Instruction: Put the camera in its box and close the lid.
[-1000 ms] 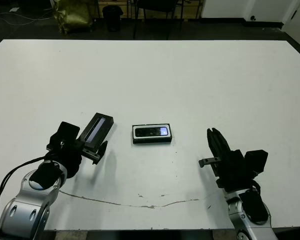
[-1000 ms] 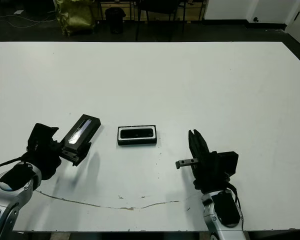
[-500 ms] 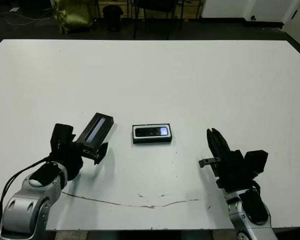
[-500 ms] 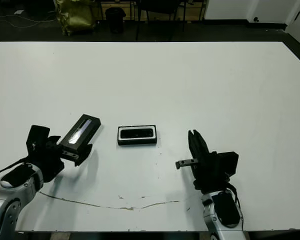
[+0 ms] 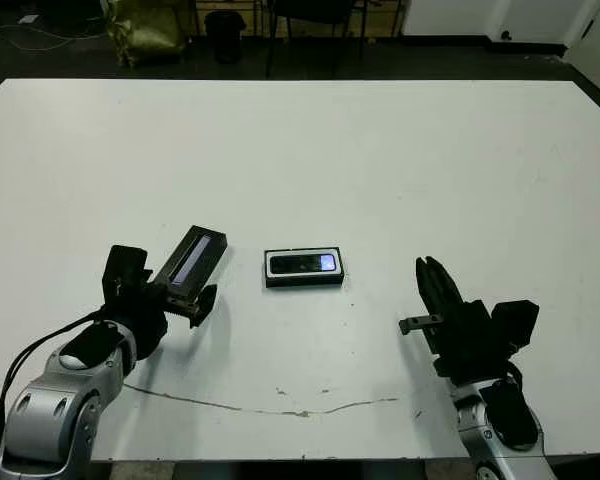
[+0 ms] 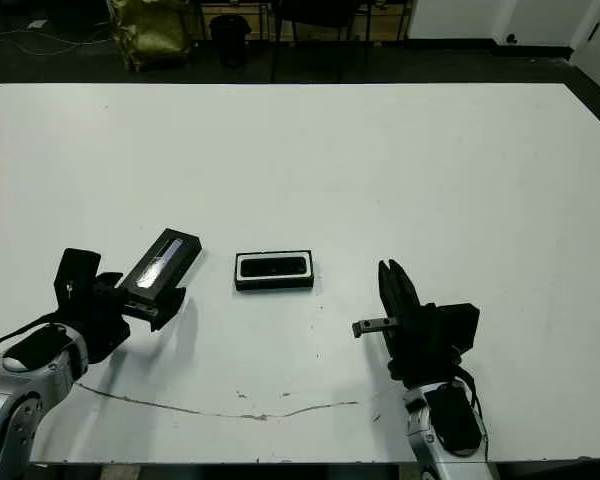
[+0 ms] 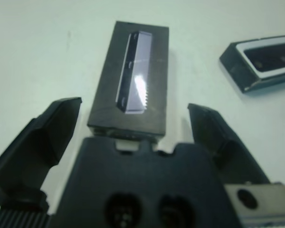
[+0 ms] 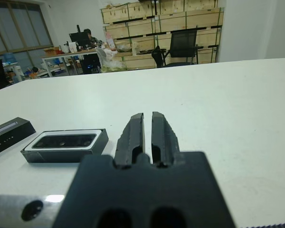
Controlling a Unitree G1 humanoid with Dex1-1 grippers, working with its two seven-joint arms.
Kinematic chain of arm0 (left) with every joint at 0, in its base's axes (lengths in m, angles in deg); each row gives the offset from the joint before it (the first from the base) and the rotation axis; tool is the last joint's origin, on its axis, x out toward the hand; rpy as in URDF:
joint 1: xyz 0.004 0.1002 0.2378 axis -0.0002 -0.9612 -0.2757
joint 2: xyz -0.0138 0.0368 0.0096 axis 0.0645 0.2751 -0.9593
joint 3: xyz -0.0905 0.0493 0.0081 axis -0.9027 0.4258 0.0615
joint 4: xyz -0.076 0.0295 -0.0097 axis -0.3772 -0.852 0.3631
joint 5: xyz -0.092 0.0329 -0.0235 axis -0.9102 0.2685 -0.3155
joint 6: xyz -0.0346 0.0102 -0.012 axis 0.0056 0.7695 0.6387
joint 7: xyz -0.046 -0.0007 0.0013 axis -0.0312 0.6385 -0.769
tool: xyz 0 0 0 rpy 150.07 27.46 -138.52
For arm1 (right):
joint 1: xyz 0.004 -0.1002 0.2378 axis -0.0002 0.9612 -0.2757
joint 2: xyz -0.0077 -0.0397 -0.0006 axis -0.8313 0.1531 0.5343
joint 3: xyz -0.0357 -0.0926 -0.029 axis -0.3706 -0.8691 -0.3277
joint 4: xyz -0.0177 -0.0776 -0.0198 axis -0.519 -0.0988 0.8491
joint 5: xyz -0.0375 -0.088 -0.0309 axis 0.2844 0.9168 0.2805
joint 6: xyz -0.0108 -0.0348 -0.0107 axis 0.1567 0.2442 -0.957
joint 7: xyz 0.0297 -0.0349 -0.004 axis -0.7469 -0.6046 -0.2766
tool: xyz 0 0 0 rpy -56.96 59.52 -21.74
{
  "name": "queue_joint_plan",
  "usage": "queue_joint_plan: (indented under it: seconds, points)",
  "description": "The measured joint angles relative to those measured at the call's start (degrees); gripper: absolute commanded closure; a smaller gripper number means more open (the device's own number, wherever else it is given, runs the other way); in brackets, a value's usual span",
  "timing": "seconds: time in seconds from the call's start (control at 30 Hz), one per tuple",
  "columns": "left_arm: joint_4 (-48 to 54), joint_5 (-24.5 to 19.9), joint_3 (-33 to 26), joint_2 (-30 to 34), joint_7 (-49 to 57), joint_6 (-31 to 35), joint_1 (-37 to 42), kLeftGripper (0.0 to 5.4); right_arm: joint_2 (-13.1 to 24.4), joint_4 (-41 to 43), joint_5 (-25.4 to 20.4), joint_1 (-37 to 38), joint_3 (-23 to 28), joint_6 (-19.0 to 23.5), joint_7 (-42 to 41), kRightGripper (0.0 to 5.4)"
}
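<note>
Nearest the robot, the right gripper (image 5: 432,290) hangs some way above the tabletop (image 5: 400,170), its two fingers pressed together with nothing between them, well clear of everything else. A thin dark scratch (image 5: 280,405) runs across the white surface close to the front edge.

On the other side, the left gripper (image 7: 133,126) has its fingers spread wide on either side of the lid (image 5: 192,262). From the wrist view the fingers are apart from the lid's edges, so they have hold of nothing yet. The lid lies flat on the tabletop, its near end tucked against the gripper's body.

A little further in sits the box (image 5: 304,268), with the camera (image 5: 302,263) already lying inside its white lining, light reflecting off its front at one end. So only the closing is left, by my reckoning.

The risk is in the grab: the fingers close on the lid's short near end, so a shallow or skewed pinch could let it swing or slip. Set down crooked, it could catch the box rim and shove the light box along.

Beyond, the tabletop is bare.
</note>
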Motion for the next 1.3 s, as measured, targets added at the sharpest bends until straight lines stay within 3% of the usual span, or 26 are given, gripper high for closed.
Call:
queue_joint_plan:
  seconds: [0.2,0.53,0.63,1.1,1.3]
  points:
    - [0.97,0.91,1.96,2.39,0.0,0.03,0.0,0.22,0.12,0.43,0.53,0.03,0.01,0.04,0.48,5.4]
    - [1.24,3.31,4.86,4.6,-0.11,-0.33,0.02,2.58,0.05,0.69,0.5,0.09,0.0,-0.01,0.8,5.4]
    - [1.1,3.34,4.89,4.5,0.01,-0.07,0.44,2.97,0.06,0.61,0.5,0.1,0.03,-0.23,0.78,5.4]
    - [-0.21,2.68,4.26,4.84,-2.06,-1.11,0.78,3.02,-0.1,-1.51,0.49,0.18,0.14,-3.4,0.5,5.4]
    - [0.82,-1.79,-1.63,7.21,-7.33,-3.98,0.98,3.02,-0.11,-0.52,1.05,0.63,-0.02,-1.95,1.28,5.4]
